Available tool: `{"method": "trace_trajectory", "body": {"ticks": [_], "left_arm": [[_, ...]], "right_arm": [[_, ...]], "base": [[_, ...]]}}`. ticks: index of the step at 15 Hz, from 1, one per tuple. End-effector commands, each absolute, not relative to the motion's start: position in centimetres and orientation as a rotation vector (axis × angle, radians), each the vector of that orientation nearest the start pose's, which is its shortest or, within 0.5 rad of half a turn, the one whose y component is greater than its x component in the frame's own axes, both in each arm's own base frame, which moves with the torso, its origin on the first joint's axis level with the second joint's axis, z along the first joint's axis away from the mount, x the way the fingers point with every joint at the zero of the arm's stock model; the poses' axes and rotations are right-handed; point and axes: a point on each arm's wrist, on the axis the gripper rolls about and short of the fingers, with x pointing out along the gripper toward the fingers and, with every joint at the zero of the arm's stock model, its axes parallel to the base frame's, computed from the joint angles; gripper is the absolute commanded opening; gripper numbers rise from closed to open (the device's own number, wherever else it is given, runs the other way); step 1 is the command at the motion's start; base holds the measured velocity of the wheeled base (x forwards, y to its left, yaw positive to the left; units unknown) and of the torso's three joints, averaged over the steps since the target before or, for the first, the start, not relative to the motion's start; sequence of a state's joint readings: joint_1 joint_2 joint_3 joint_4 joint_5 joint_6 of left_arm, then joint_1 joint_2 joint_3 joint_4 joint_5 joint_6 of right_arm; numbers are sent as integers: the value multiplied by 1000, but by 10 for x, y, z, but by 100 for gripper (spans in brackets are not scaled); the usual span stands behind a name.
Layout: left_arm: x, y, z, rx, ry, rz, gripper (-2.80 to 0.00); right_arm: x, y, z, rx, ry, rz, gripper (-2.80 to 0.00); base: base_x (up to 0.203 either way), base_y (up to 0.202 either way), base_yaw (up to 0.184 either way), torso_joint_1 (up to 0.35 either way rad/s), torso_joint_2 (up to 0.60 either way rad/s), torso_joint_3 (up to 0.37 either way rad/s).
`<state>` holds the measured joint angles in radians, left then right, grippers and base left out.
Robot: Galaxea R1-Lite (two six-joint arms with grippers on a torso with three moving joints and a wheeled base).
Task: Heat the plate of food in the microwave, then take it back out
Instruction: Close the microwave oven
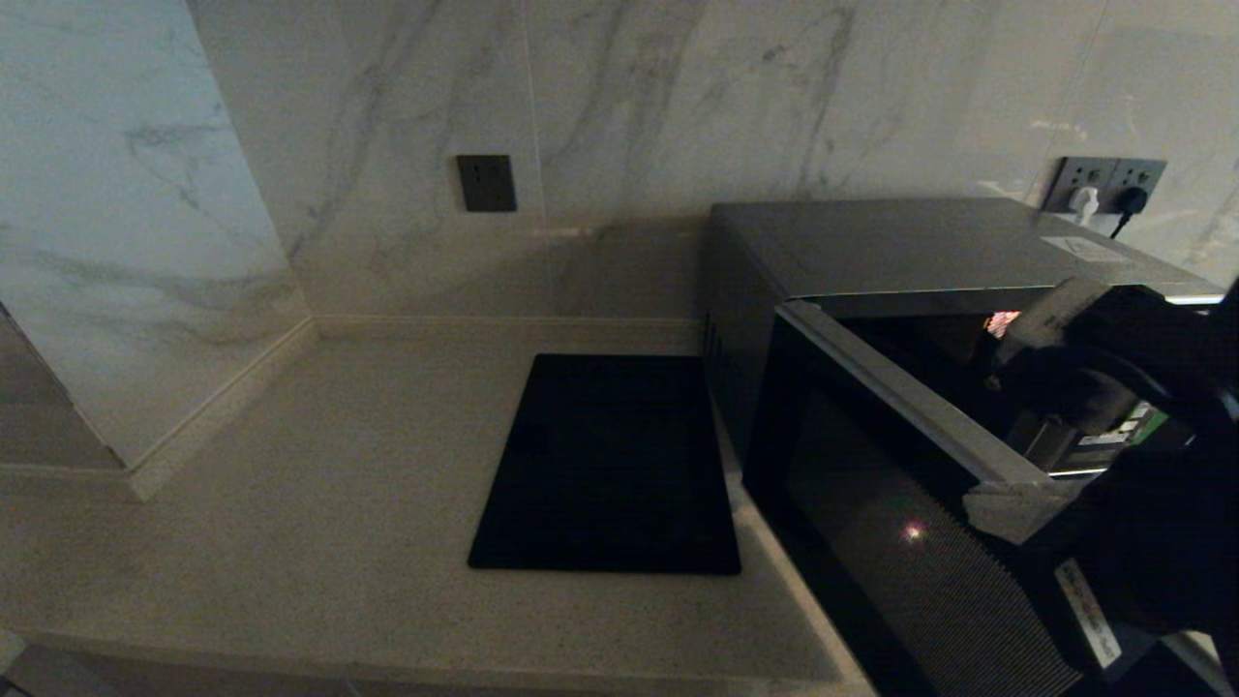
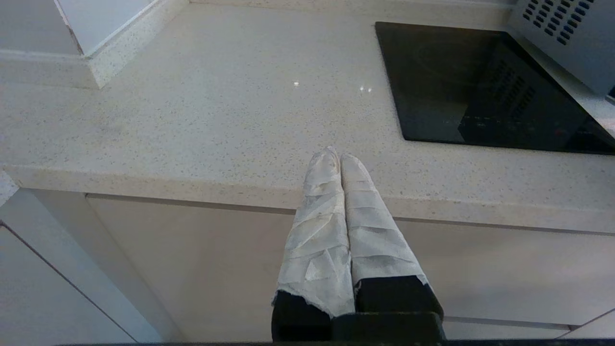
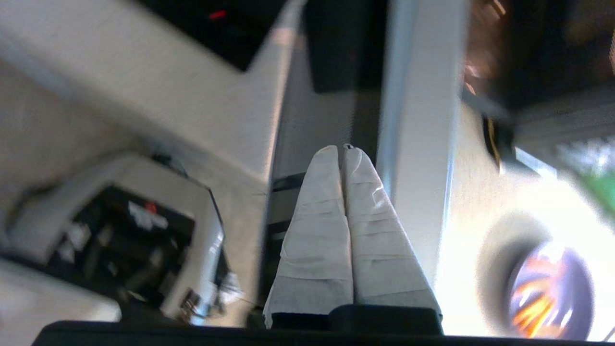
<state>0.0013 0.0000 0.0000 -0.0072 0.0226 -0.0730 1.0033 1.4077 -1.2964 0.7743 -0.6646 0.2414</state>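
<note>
Microwave [image 1: 900,387] door open; plate of food [image 3: 547,293] outside on the lit counter.

The right gripper [image 3: 342,151] sits at the door [image 3: 413,120] edge of the microwave, fingers pressed together and holding nothing; the plate lies apart from it, out on the counter. The left gripper [image 2: 339,157], also pressed together and empty, hangs at the counter [image 2: 216,110] edge, well apart from the microwave, beyond the black slab [image 1: 610,465].
</note>
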Motion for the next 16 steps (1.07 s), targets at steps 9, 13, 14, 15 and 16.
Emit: {"method": "trace_trajectory", "body": {"ticks": [9,13,14,15,16], "left_arm": [[-23,0,76,-74,-8,24,-280],[-23,0,76,-74,-7,24,-280],[-23,0,76,-74,-9,24,-280],[-23,0,76,-74,-9,24,-280],[-23,0,76,-74,-8,24,-280]], "right_arm": [[200,143,268,-98,641,-157,-280],[224,139,263,-42,613,-226,-280],[235,134,261,-23,597,-265,-280],[246,129,260,5,573,-303,-280],[255,124,259,33,547,-331,-280]], "base": [[0,0,0,0,0,0],[0,0,0,0,0,0],[0,0,0,0,0,0],[0,0,0,0,0,0],[0,0,0,0,0,0]]}}
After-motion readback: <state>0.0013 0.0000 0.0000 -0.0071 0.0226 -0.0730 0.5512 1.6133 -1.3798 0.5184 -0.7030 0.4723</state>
